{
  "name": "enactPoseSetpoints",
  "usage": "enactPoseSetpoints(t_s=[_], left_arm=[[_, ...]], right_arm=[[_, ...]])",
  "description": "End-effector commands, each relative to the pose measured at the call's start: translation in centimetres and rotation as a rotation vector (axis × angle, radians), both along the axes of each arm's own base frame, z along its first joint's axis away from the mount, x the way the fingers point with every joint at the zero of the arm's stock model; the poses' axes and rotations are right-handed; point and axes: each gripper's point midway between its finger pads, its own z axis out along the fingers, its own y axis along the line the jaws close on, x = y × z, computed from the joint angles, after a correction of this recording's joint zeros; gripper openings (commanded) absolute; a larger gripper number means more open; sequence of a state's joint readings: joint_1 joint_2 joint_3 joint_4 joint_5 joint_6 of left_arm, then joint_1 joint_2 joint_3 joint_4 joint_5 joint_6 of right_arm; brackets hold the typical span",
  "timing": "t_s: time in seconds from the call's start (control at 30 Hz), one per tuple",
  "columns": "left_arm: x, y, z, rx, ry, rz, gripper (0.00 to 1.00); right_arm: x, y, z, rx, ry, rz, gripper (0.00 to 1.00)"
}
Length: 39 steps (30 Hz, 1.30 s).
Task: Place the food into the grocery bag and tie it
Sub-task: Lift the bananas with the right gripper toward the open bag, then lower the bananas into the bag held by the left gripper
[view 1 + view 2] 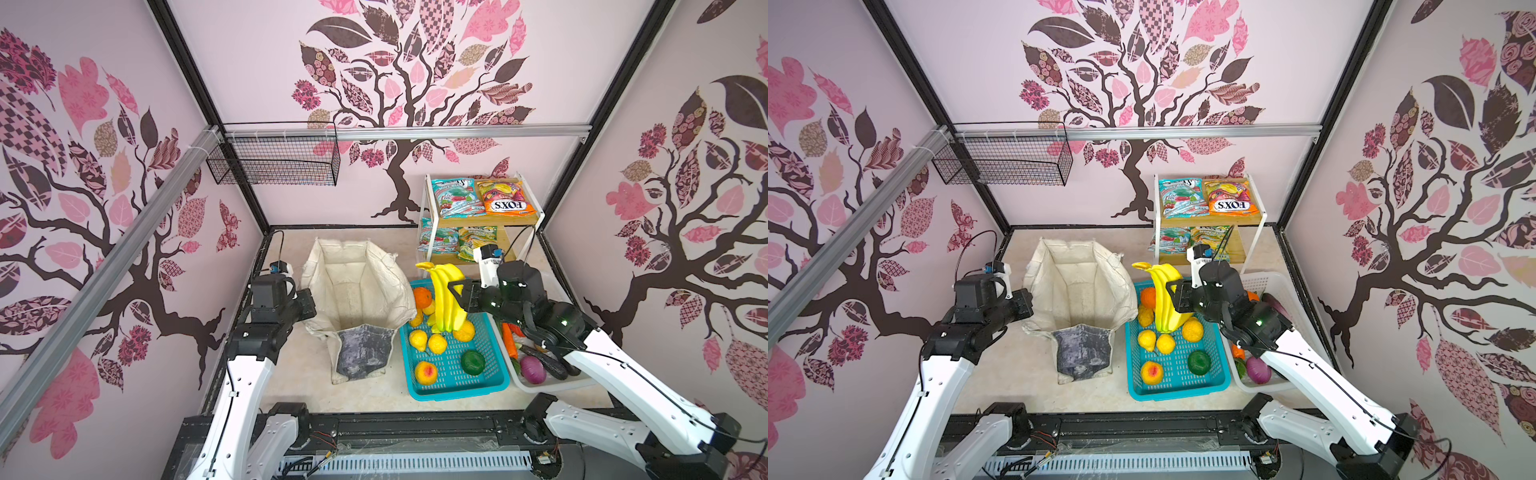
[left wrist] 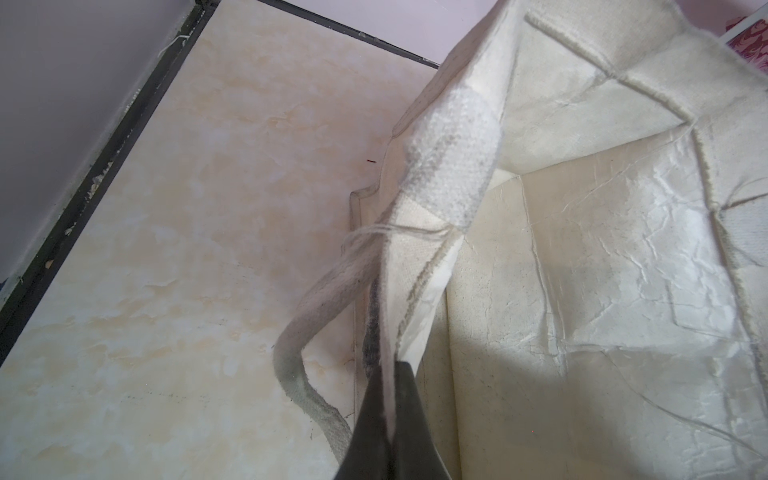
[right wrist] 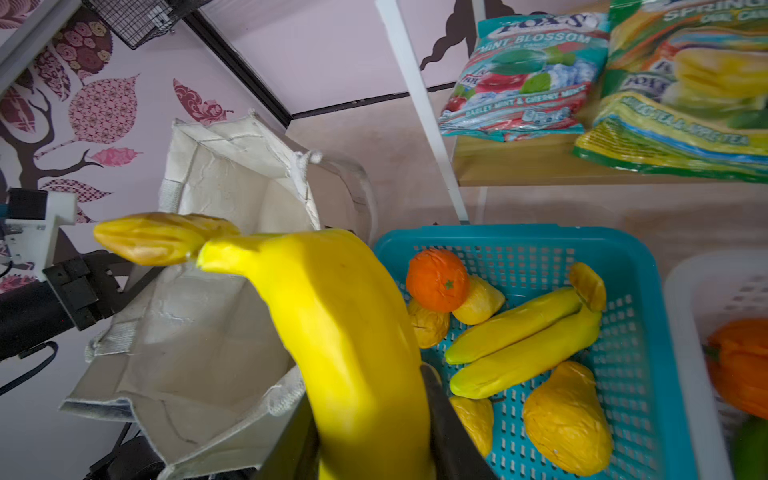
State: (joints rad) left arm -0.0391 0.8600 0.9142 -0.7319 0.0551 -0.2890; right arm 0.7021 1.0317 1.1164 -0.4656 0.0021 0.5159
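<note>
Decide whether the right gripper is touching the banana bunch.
Touching: the right wrist view shows the right gripper clamping both sides of the banana bunch.

Left arm (image 1: 241, 395); right arm (image 1: 631, 382); jaws clamped

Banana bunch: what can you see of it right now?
The banana bunch is glossy yellow, plastic-looking, several bananas joined at a duller stem. It hangs near upright, stem up, over the teal basket, beside the open bag. The right end effector is shut on its middle; nothing else visibly touches it.

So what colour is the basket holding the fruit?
Teal; the basket shows best in a top view.
</note>
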Motion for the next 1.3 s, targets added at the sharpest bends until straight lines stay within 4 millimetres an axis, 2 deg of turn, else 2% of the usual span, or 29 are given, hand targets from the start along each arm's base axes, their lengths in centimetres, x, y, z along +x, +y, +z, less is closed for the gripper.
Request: enactPoseSetpoints(t_s=[0.0, 0.2, 0.37, 0.5, 0.77, 0.9, 1.03, 1.27], left_arm=[[-0.1, -0.4, -1.0, -0.006, 0.016, -0.024, 0.00], [-0.2, -0.3, -0.9, 0.008, 0.016, -0.028, 0.00], [0.0, -0.5, -1.0, -0.002, 0.022, -0.040, 0.00], [0.0, -0.7, -1.1, -0.006, 0.023, -0.047, 0.00], [0.0, -1.0, -0.9, -0.022, 0.016, -0.060, 0.00], [0.0, -1.7, -0.8, -0.048, 0.009, -0.093, 0.00], [0.0, -2.0, -0.5, -0.057, -0.004, -0.102, 0.00], [0.2, -2.5, -0.9, -0.076, 0.018, -0.128, 0.00]], right_arm=[[0.3, 3.6, 3.6, 0.052, -0.059, 0.092, 0.30], [1.8, 9.4, 4.5, 0.126, -0.027, 0.204, 0.29], [3.5, 13.2, 3.0, 0.132, 0.020, 0.228, 0.29], [4.5, 15.9, 1.0, 0.124, 0.061, 0.235, 0.30], [6.0, 18.5, -4.0, 0.070, 0.165, 0.166, 0.30], [5.4, 20.9, -6.3, 0.043, 0.204, 0.189, 0.31], [3.5, 24.1, -8.0, 0.055, 0.253, 0.285, 0.31], [3.3, 25.7, -12.8, -0.003, 0.330, 0.283, 0.31]])
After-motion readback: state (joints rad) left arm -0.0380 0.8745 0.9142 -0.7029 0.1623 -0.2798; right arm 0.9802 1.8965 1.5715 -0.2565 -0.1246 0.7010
